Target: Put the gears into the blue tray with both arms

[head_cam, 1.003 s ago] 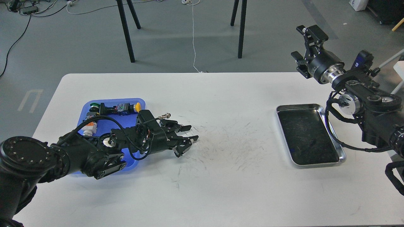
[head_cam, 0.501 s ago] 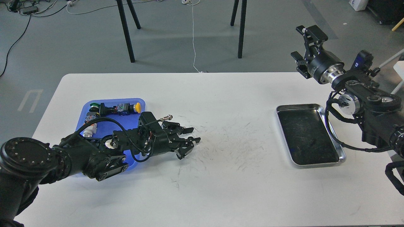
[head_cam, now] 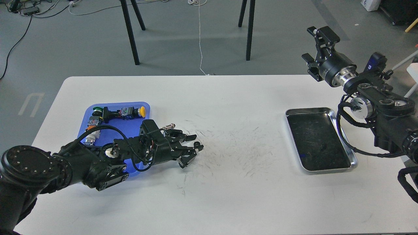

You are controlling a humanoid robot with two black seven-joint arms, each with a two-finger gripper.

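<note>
**A:** What is filling the view?

**B:** A white table (head_cam: 228,195), smooth with rounded corners and scuffed with fine dark scratches at its middle, is taking up most of it. The left arm (head_cam: 65,163), black and jointed, is lying low across the 9 o'clock side. The right arm (head_cam: 378,107), black with silver ring joints, is rising at 3 o'clock.

**A:** And the containers?

**B:** A shiny silver metal tray (head_cam: 354,161) is sitting at 3 o'clock, and its dark floor is showing one tiny speck I cannot identify. The blue tray (head_cam: 130,125), flat plastic with rounded corners, is sitting at 9 o'clock, partly under the left arm. It is holding a yellow-capped part (head_cam: 141,111), a green-capped part (head_cam: 97,108) and a small block with a coloured label (head_cam: 123,111). The writing on the label is too small to read.

**A:** What are the grippers doing?

**B:** The left gripper (head_cam: 191,152) is hovering low over the table just past the blue tray's 3 o'clock edge, with its fingers spread. A small dark round bit is showing at one fingertip, and I cannot tell whether it is a gear. The right gripper (head_cam: 313,46) is hanging high at 2 o'clock with its fingers wide apart, gripping nothing.

**A:** And the gears?

**B:** I am not making out either one for certain.
</note>
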